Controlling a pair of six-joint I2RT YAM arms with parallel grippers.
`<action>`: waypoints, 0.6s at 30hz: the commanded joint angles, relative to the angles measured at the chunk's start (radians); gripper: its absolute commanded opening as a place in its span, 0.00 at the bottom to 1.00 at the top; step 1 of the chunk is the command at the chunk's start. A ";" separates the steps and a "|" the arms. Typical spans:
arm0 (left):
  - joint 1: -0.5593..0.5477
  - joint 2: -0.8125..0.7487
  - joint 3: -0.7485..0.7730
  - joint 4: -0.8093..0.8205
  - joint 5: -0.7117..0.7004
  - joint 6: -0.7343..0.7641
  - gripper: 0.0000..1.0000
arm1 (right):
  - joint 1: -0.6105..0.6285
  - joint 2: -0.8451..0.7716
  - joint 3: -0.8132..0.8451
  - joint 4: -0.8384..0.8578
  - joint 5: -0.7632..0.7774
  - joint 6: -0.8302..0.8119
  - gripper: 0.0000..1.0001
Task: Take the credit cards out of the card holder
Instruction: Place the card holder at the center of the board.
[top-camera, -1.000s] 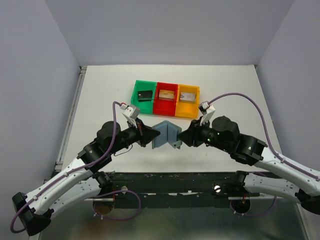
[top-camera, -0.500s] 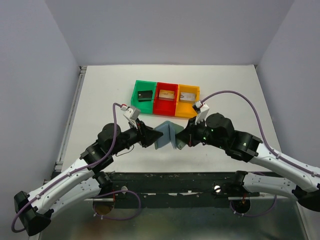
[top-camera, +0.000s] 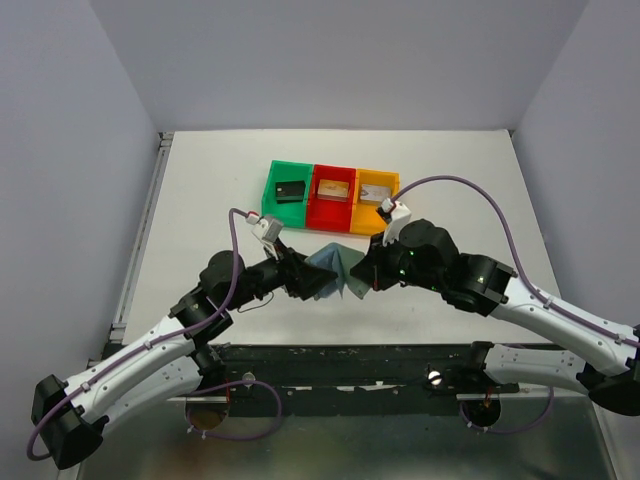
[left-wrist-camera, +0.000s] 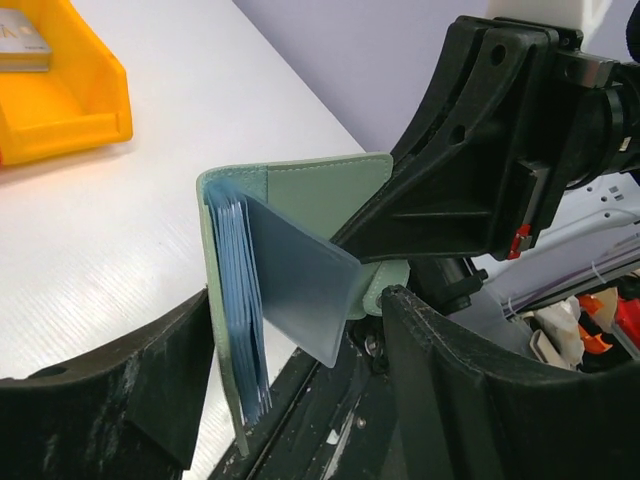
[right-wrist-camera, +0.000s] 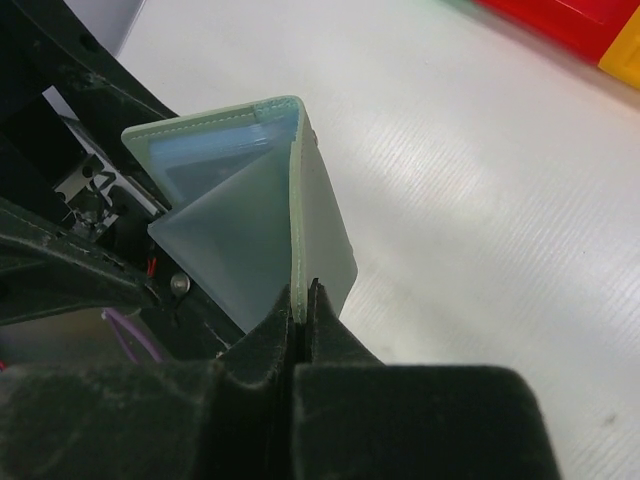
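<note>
Right gripper (right-wrist-camera: 303, 305): jaws clenched on one cover of the card holder (right-wrist-camera: 235, 215). Left gripper (left-wrist-camera: 300, 360): jaws released, straddling the other cover.

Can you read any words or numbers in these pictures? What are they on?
None can be read.
Grey card in the yellow bin: some print, too blurred to read.
Black card and tan card: too small to tell.
Holder: no writing shows.
</note>
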 joint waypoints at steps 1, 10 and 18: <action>-0.005 -0.028 -0.004 0.039 0.008 0.003 0.71 | -0.004 -0.017 0.007 -0.007 0.027 0.026 0.01; -0.005 -0.065 -0.006 -0.013 -0.013 0.043 0.42 | -0.006 -0.047 -0.024 0.025 0.017 0.040 0.01; -0.005 -0.056 0.002 -0.040 -0.026 0.054 0.25 | -0.006 -0.058 -0.041 0.052 -0.012 0.043 0.01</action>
